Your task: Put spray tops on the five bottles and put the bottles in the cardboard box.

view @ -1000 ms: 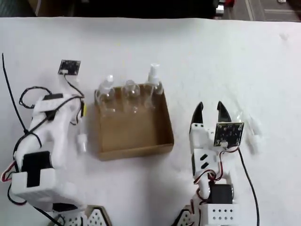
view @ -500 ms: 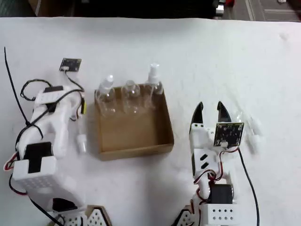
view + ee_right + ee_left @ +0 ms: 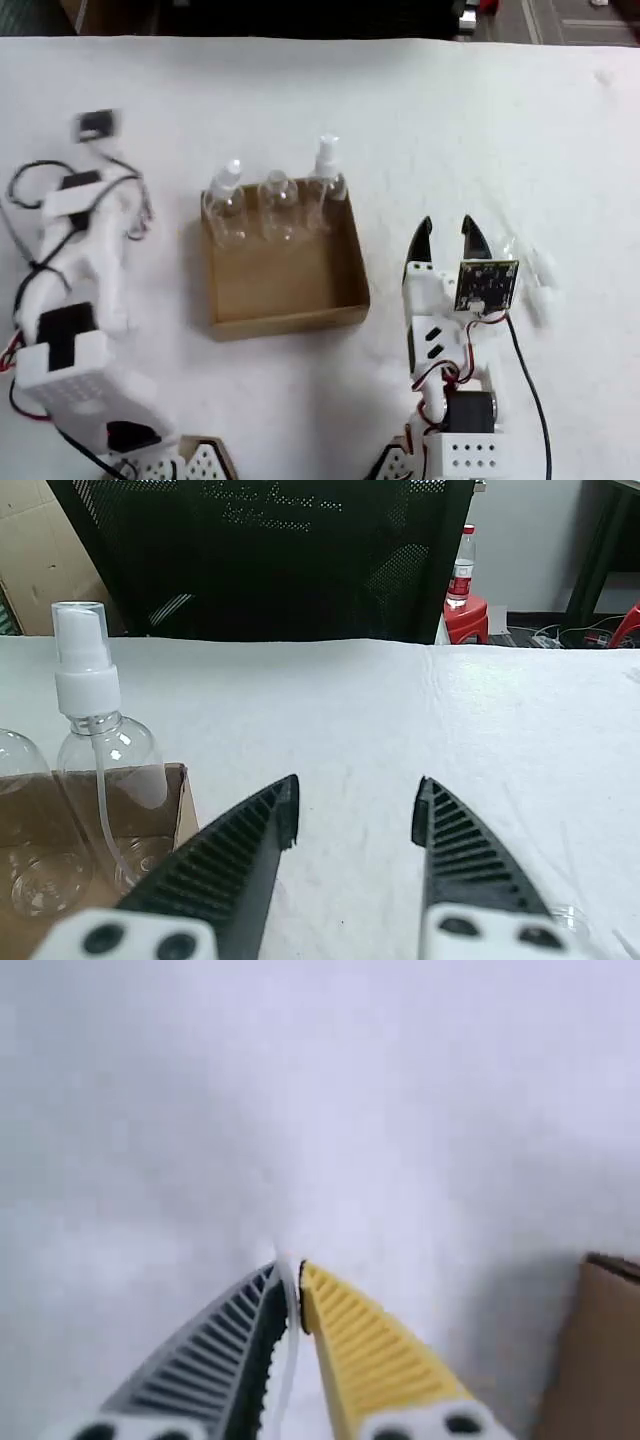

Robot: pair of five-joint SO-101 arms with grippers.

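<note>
The cardboard box (image 3: pixel 290 300) lies at mid-table with three clear bottles along its far wall. The left bottle (image 3: pixel 225 208) and the right bottle (image 3: pixel 326 185) wear white spray tops; the middle bottle (image 3: pixel 277 198) has a bare neck. My left arm (image 3: pixel 75 260) sits left of the box. Its gripper (image 3: pixel 290 1275) is shut on the thin white tube of a spray top (image 3: pixel 289 1360) above the white table. My right gripper (image 3: pixel 447 232) rests open to the right of the box, nothing between its fingers (image 3: pixel 250 840). The capped right bottle (image 3: pixel 100 770) stands ahead of it.
A clear bottle (image 3: pixel 515 255) and white spray-top parts (image 3: pixel 545 292) lie on the table right of my right gripper. A box corner (image 3: pixel 600 1350) shows beside my left gripper. A black chair (image 3: pixel 260 560) stands beyond the table's far edge.
My left arm has swung left and away from the box, taking the spray top with it. The right arm and the bottles have stayed put.
</note>
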